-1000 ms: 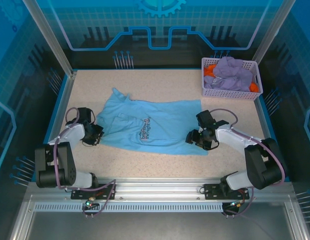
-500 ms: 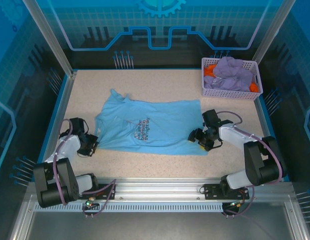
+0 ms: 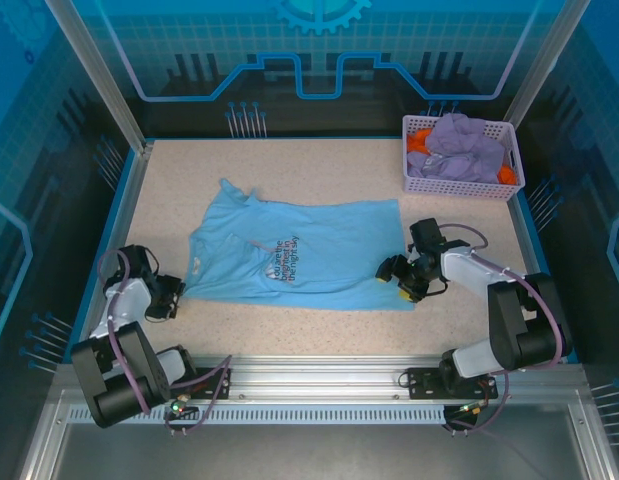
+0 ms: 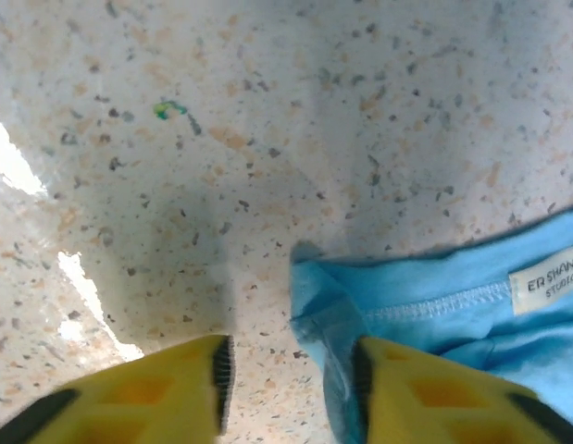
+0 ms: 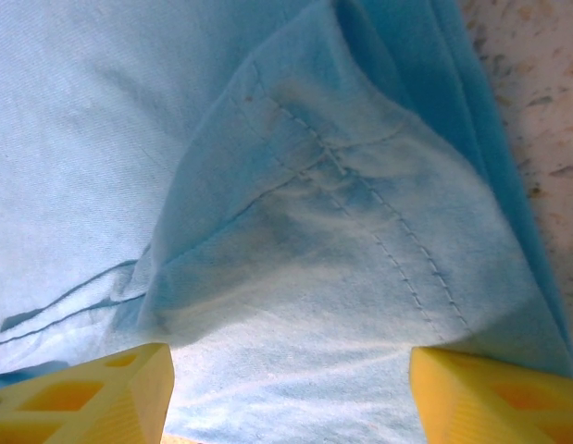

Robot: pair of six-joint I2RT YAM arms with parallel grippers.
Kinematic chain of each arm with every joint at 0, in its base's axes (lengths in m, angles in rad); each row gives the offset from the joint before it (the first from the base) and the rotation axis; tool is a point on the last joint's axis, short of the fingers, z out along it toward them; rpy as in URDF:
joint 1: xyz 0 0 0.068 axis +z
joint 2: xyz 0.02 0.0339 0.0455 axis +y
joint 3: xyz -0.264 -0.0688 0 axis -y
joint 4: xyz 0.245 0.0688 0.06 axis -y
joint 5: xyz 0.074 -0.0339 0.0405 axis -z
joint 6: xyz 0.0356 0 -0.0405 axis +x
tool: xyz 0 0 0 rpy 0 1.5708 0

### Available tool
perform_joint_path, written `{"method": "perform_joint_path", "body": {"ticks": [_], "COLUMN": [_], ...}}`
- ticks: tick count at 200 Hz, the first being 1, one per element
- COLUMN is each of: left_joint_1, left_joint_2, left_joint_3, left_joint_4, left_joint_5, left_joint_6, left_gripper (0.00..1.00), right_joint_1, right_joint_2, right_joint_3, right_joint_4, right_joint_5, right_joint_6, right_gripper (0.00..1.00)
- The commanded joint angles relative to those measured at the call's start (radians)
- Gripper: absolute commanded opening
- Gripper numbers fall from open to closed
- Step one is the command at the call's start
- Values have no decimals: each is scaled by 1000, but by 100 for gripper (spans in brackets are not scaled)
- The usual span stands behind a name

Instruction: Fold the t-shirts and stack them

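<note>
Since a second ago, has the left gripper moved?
Yes. The left gripper has drawn back toward the near-left corner of the table, closer to its left edge and farther from the basket.

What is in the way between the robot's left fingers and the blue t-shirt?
Nothing that shows. The left fingers stand open just above the speckled table, and the edge of the blue t-shirt lies right beside one of them. No other thing sits between the two.
</note>
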Motion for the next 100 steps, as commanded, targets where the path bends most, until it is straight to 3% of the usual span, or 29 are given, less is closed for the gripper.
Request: {"method": "perform_joint_path", "body": {"ticks": [1,30,54,79,100], "left_joint_1": [12,6,-12,-21,-22], "left_joint_2": [-25,-64,-76,-30,35], "left_joint_3": [11,-30,-46,-73,-71], "left_joint_4": [-17,-5,8,75,119], "left_joint_5": [50,124,115,123,115], "left_joint_6": [10,-20,-29,-50,-40], "left_gripper": [60,63,60,48,25], "right_joint_1": [4,57,85,136,168], "right_joint_2": [-18,-68,-104,-101,-49], "right_joint_3": [-22,-20,-32,-45,-18], "right_joint_4": [-5,-37,-49,-12,-21], "right_joint_5": [34,89,115,103,117], "right_joint_6": [-26,-17,4,25,21], "right_gripper": [71,72,71,69,67]}}
